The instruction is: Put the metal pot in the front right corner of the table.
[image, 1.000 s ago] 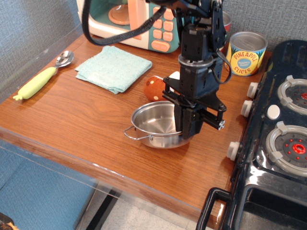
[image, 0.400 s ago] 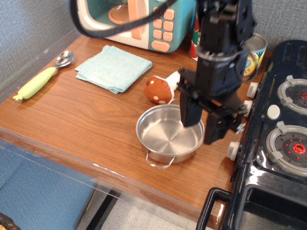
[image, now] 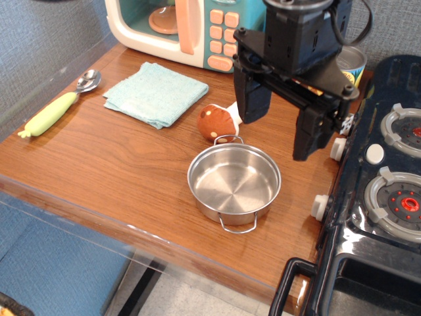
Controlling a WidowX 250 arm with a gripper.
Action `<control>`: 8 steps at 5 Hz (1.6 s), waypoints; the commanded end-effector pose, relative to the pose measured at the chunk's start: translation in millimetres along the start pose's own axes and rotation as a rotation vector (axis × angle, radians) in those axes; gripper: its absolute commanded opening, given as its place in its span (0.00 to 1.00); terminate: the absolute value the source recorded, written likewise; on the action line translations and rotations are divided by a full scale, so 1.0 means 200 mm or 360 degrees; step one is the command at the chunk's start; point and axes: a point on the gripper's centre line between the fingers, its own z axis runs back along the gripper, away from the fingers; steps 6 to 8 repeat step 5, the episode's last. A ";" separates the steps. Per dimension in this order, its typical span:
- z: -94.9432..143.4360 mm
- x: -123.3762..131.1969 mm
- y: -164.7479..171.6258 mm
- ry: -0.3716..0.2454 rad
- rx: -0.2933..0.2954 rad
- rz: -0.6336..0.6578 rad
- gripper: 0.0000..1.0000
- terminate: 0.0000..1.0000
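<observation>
Observation.image view: a shallow round shiny steel pot (image: pixel 234 182) with two wire loop handles sits empty on the reddish-brown wood-grain surface (image: pixel 112 158), near its front edge, close beside a dark blue toy stove (image: pixel 381 191). Just behind it lies a brown toy mushroom (image: pixel 215 123). Above hangs the black hand (image: pixel 281 126), fingers spread wide, holding nothing.
</observation>
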 end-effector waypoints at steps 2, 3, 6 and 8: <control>-0.10 0.05 0.31 0.0146 0.0107 0.0303 1.00 0.00; -0.09 0.04 0.37 0.0076 0.0062 0.0383 1.00 0.00; -0.09 0.04 0.37 0.0076 0.0062 0.0383 1.00 1.00; -0.09 0.04 0.37 0.0076 0.0062 0.0383 1.00 1.00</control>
